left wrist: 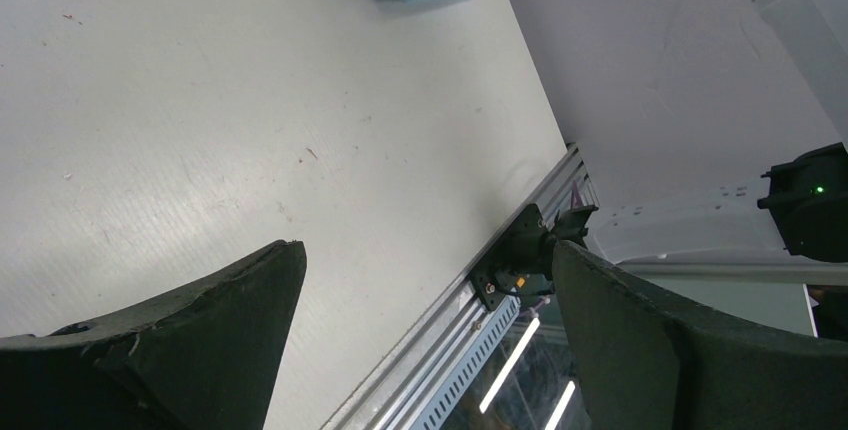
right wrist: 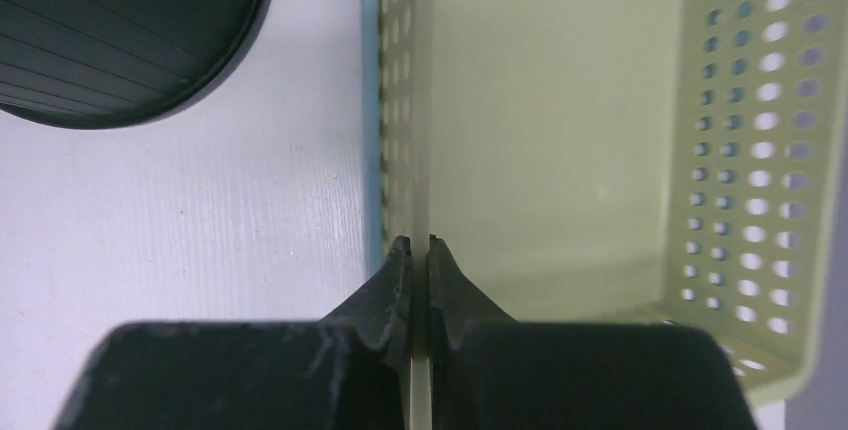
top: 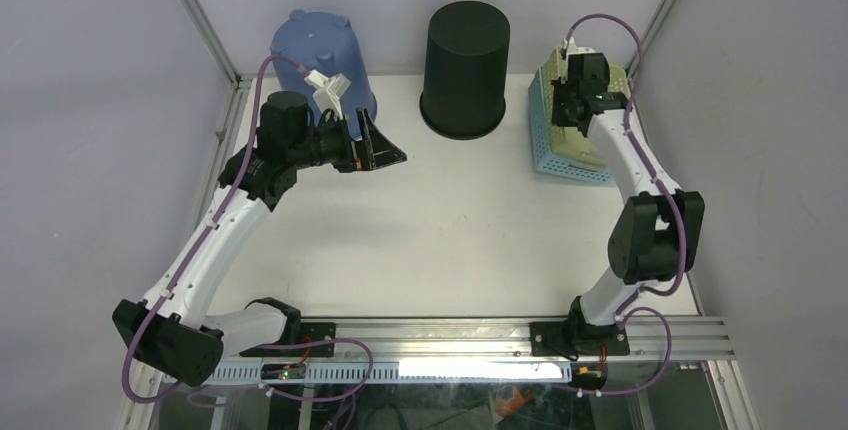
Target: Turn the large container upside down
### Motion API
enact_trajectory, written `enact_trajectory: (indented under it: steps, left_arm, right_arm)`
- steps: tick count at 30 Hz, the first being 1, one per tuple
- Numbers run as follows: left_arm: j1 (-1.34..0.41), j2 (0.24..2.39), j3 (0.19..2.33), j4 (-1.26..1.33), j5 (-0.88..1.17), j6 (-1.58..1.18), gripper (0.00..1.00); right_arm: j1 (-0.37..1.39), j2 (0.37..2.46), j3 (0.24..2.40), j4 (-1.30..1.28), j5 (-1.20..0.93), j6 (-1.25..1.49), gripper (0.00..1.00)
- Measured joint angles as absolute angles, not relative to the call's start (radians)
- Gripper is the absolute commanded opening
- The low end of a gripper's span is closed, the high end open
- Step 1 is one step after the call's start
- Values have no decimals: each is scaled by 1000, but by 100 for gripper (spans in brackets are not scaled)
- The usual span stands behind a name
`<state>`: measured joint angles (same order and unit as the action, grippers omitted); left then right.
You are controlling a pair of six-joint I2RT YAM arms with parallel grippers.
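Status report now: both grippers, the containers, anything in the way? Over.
Left gripper open, empty. Right gripper shut on green basket wall. Green basket nested in blue basket, both upright. Black bin apart, nothing blocking.

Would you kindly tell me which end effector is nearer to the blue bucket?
Left. The left end effector hangs open right beside the blue bucket; the right end effector is across the table, clamped on the yellow-green basket.

Right pincer (right wrist: pixel 420 243) clamping green basket (right wrist: pixel 560 130) wall, black bin (right wrist: pixel 110 30) beside

Black bin (top: pixel 465 60), blue bucket (top: pixel 315 50), green perforated basket (right wrist: pixel 560 150)
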<state>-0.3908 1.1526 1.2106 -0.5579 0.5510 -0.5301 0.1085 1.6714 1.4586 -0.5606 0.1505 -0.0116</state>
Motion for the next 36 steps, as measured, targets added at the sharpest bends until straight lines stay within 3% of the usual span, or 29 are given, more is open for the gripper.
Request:
enact_trajectory:
  steps: [10,15,23,27,32,36]
  left_arm:
    - [-391,1169,1211,-554,551,-530,99]
    - [-391,1172,1213,-559,551,-529,99]
    - [-391,1176,1353,-583,545,-527,99]
    - [-391,1177,1443,-573,527,-528,99]
    - [-391,1174,1483,-524,521,-542,99]
    - [-391,1156,1483,-487,498,-573,99]
  right_arm:
    - [105,1512,1577,-623,125,9,0]
    - [105,1420,1586,-692,9,67,0]
    - [108,1044,1412,-841,-152,257,0]
    - [107,916,1372,-890,-329,321,0]
    - [134,839,1171,-815,-631,411,0]
    - [259,828,964,-654,-722,566,0]
